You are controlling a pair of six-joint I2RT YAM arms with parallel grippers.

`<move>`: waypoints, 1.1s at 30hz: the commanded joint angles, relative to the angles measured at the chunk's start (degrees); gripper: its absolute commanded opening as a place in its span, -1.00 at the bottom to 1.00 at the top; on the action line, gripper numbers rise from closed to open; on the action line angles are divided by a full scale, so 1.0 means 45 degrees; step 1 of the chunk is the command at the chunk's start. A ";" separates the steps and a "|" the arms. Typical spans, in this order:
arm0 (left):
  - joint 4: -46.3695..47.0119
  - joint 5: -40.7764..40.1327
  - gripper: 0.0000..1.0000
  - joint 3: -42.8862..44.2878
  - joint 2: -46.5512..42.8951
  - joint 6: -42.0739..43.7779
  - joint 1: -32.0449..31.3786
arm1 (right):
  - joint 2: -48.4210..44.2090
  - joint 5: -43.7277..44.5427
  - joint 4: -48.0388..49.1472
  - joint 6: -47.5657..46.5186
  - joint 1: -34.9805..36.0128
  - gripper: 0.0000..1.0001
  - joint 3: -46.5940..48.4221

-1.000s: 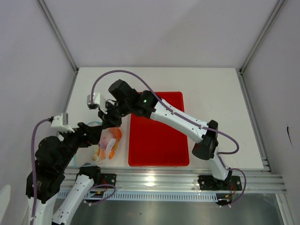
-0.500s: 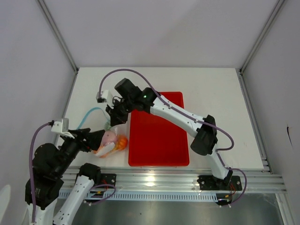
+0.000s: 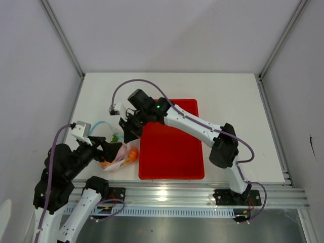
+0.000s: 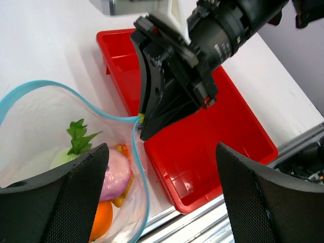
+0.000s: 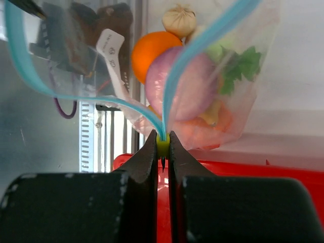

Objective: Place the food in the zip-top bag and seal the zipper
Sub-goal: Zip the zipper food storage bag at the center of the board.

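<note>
The zip-top bag (image 3: 117,158) lies left of the tray with the food in it, its mouth gaping. Through the clear plastic I see a purple onion (image 5: 190,88), an orange (image 5: 154,55), garlic (image 5: 179,20) and the radish's green stem (image 4: 78,136). The blue zipper (image 4: 132,147) runs in an open loop. My right gripper (image 5: 162,139) is shut on the small yellow-green tab at the zipper's end, and it shows as a black wedge (image 4: 152,121) from the left wrist. My left gripper (image 4: 162,202) is open wide, one finger over the bag and the other over the tray.
A red tray (image 3: 174,162) lies right of the bag, close against it. The right arm (image 3: 192,124) crosses above the tray. The aluminium rail (image 3: 202,192) runs along the table's near edge, just below bag and tray.
My right gripper has shifted right and nearer, taking the bag's corner with it. The left arm shifted slightly right. The blue mouth now shows as an open loop.
</note>
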 commanded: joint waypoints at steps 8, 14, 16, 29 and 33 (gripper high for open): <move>0.0457 0.1239 0.81 0.0026 0.1044 0.1415 -0.0055 | -0.1281 -0.0427 -0.1509 -0.0387 0.0037 -1.00 0.1870; 0.0281 0.0829 0.79 0.0086 0.1571 0.1143 -0.0055 | -0.1555 -0.0740 -0.1627 -0.0564 -0.0041 -1.00 0.1558; 0.0144 0.0459 0.78 0.0105 0.1650 0.1025 -0.0055 | -0.1477 -0.0954 -0.1647 -0.0603 -0.0100 -1.00 0.1558; -0.0852 0.0573 0.26 0.0457 0.2959 0.0537 -0.0055 | -0.1418 -0.1561 -0.1393 -0.0544 -0.0608 -1.00 0.1500; -0.1086 0.0379 -0.15 0.0340 0.3037 0.0185 -0.0055 | -0.1496 -0.1717 -0.1276 -0.0525 -0.0725 -1.00 0.1480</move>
